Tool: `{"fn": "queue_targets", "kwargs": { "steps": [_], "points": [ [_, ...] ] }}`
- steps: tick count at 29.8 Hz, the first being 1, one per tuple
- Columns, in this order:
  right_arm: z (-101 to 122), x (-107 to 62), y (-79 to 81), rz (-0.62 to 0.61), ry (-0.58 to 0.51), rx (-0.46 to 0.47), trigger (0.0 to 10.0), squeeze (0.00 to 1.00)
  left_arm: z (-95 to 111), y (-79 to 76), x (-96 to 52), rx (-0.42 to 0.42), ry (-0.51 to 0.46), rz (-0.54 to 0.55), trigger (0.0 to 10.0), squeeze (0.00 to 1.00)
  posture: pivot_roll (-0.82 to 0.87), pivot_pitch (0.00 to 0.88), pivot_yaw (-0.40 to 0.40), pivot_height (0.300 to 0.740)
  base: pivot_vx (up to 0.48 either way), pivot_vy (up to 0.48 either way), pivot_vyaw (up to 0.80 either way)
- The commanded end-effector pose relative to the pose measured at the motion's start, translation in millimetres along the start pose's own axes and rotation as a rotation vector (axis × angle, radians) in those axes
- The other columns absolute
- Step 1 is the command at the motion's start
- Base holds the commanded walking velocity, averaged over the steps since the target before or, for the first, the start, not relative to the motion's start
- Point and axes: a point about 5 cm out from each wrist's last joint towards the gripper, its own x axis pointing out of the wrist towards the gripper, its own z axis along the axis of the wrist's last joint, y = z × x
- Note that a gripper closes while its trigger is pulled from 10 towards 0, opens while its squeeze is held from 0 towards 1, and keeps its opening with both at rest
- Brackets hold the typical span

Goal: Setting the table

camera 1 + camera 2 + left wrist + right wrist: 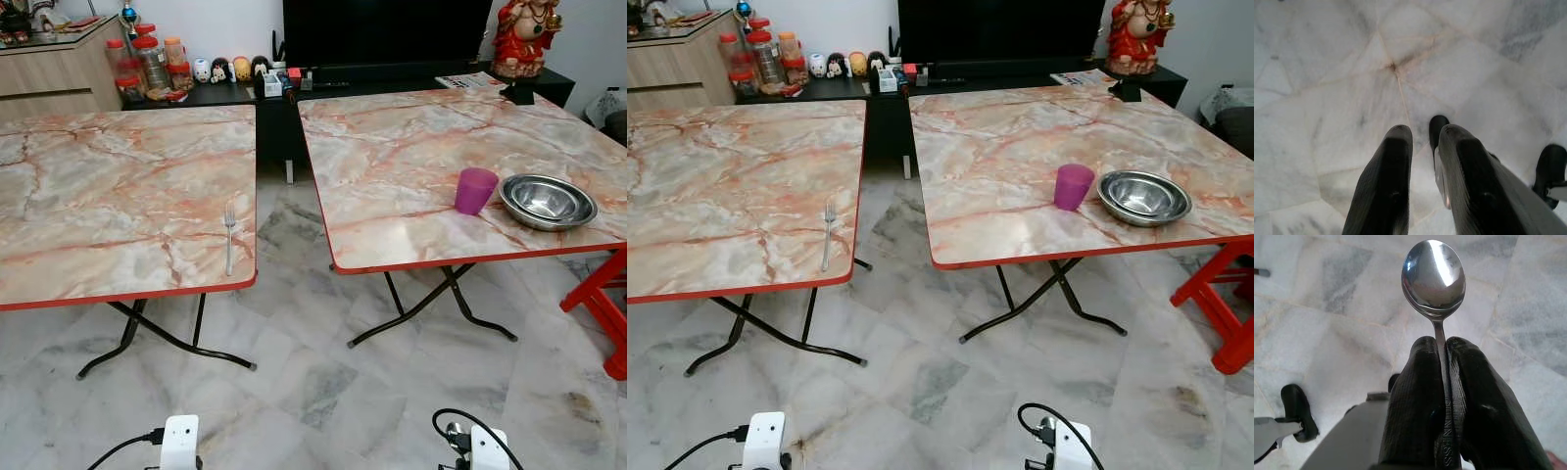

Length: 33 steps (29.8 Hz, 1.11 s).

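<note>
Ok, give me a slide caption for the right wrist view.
Right gripper shut on a shiny steel spoon, bowl pointing out over the pale marble floor.

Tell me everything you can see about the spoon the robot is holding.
The spoon is shiny silver metal with an oval bowl that mirrors the light. Its thin handle, stamped with letters, runs down between the two black fingers of the right gripper, which are shut on it from both sides. The bowl sticks out past the fingertips, over the pale marble floor, touching nothing else.
</note>
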Motion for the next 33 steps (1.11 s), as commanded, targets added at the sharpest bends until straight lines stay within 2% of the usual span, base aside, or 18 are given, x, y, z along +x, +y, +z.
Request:
{"fn": "queue_targets", "kwargs": {
  "steps": [1, 4, 8, 19, 24, 33],
  "points": [
    [5.2, 1.0, 2.9, -0.003, -0.023, 0.003, 10.0, 0.0, -5.5, 2.5, -0.3, 0.019, 0.038, -0.001, 10.0, 0.0, -0.05, 0.0, 0.012, 0.74, 0.0, -0.24, 0.0],
    [8.3, 1.1, 5.8, 0.015, -0.049, -0.03, 10.0, 0.0, -8.9, 0.1, -0.8, 0.044, 0.063, -0.018, 10.0, 0.0, -0.05, 0.0, 0.012, 0.74, 0.0, -0.247, 0.0],
    [9.7, 1.2, 7.7, 0.019, -0.061, -0.022, 10.0, 0.0, -11.8, -2.4, -1.3, 0.08, 0.077, -0.034, 10.0, 0.0, -0.06, 0.0, 0.013, 0.74, 0.0, -0.26, 0.0],
    [9.1, 0.7, 6.7, 0.014, -0.069, -0.054, 10.0, 0.0, -11.0, -2.4, -1.0, 0.084, 0.082, -0.03, 10.0, 0.0, -0.06, 0.0, 0.012, 0.74, 0.0, -0.318, 0.0],
    [9.8, 0.8, 7.0, 0.014, -0.074, -0.054, 10.0, 0.0, -11.3, -2.7, -1.1, 0.085, 0.084, -0.031, 10.0, 0.0, -0.06, 0.0, 0.012, 0.74, 0.0, -0.38, 0.46],
    [12.4, 1.3, 7.5, 0.015, -0.082, -0.043, 10.0, 0.0, -15.0, -1.2, -1.8, 0.09, 0.093, -0.031, 10.0, 0.0, -0.07, 0.0, 0.018, 0.74, 0.0, -0.379, 0.0]
  ]
}}
